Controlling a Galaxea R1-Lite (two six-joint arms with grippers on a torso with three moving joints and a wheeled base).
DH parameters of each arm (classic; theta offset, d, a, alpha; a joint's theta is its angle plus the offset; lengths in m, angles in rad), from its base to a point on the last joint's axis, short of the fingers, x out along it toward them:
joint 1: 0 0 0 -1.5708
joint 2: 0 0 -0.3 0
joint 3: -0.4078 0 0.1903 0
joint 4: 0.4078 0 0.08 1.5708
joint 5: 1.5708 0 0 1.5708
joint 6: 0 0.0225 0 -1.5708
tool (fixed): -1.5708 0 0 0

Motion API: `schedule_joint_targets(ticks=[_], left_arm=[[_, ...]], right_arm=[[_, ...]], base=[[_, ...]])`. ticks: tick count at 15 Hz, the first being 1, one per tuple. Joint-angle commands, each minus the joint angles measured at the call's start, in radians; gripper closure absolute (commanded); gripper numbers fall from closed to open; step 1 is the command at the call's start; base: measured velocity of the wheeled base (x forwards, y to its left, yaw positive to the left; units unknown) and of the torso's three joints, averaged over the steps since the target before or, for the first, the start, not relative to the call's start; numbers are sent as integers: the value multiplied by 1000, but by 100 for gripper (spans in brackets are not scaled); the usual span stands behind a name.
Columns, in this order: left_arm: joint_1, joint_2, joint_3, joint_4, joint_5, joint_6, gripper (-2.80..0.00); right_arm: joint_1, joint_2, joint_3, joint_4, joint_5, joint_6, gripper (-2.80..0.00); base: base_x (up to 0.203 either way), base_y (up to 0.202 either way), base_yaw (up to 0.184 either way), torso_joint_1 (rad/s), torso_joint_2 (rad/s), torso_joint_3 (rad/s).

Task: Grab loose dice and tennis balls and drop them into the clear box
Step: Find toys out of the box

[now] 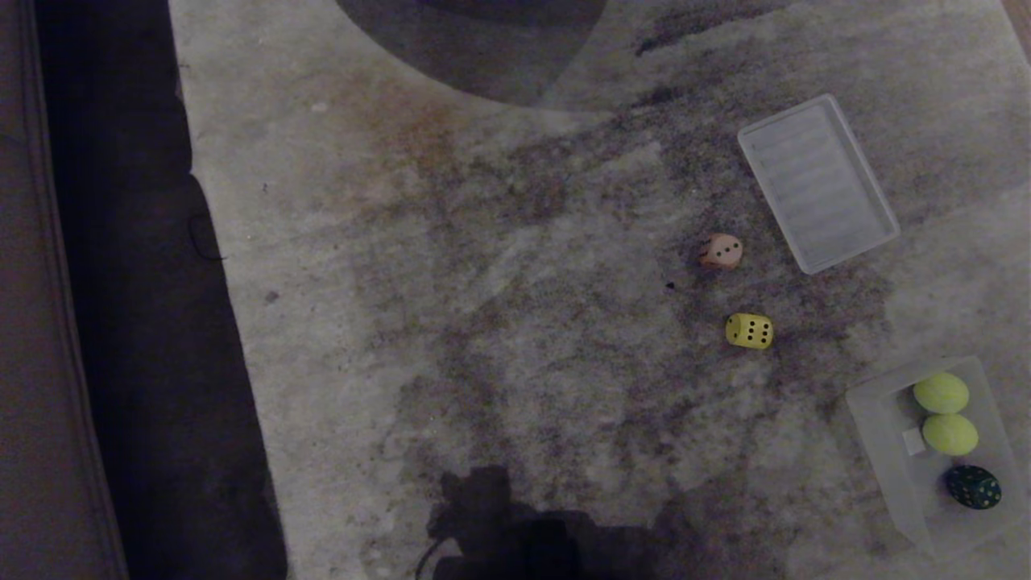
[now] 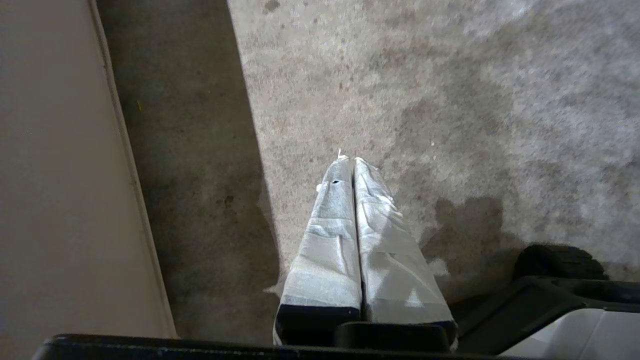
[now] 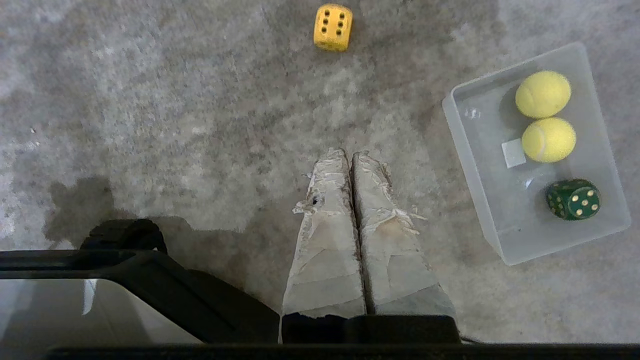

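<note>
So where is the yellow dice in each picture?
Head view: yellow dice lies on the carpet, right of centre, below the pinkish-tan dice.
Left wrist view: not in it.
Right wrist view: top centre.
Shared landmark: the clear box.

A: Where did the loose dice (image 1: pixel 749 331) lie?
B: On the rug (image 1: pixel 483 322), one behind the other, left of the clear box (image 1: pixel 882 451).
A: And inside it?
B: Two tennis balls (image 1: pixel 941 393), a die (image 1: pixel 972 486) in front. The lid (image 1: pixel 817 183) lay behind.
</note>
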Motion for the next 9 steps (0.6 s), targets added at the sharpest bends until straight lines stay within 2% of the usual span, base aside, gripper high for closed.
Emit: schedule_joint_targets(ticks=[1,5,7,9], left_arm=[[0,0,2,0,0,-3,0],[0,0,2,0,7,-15,0],[0,0,2,0,7,-15,0],[0,0,2,0,6,-15,0]], right_arm=[[1,0,9,0,0,-4,0],[0,0,1,10,-8,-6,0],[-2,26,-89,43,-4,-12,0],[-2,156,-203,111,-3,-12,0]], base=[[0,0,0,2,-2,-85],[0,0,0,2,2,-15],[0,0,0,0,0,0],[0,0,0,0,0,0]])
